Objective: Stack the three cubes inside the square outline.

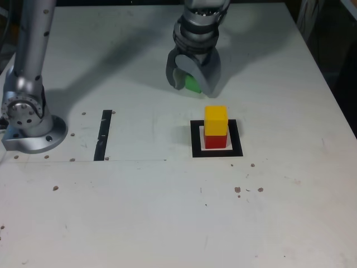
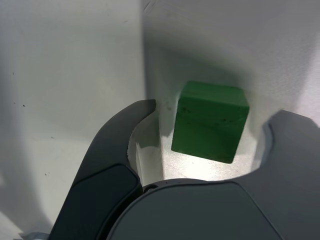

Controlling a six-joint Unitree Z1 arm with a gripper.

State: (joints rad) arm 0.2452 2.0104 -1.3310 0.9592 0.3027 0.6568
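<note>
A yellow cube (image 1: 216, 120) sits on top of a red cube (image 1: 215, 140) inside the square outline (image 1: 217, 152), a black tape frame with a white centre. Farther back on the table stands the green cube (image 1: 193, 84) (image 2: 210, 122). My gripper (image 1: 192, 87) (image 2: 215, 114) is lowered around it, one finger on each side. In the wrist view a narrow strip of table shows between each finger and the cube, so the jaws stand open around it without touching. The right finger hides part of the cube in the exterior view.
The arm's silver base (image 1: 28, 120) stands at the exterior view's left, with a straight black tape strip (image 1: 104, 134) beside it. Small dark specks dot the white table (image 1: 167, 212). The table's right edge runs along the exterior view's right.
</note>
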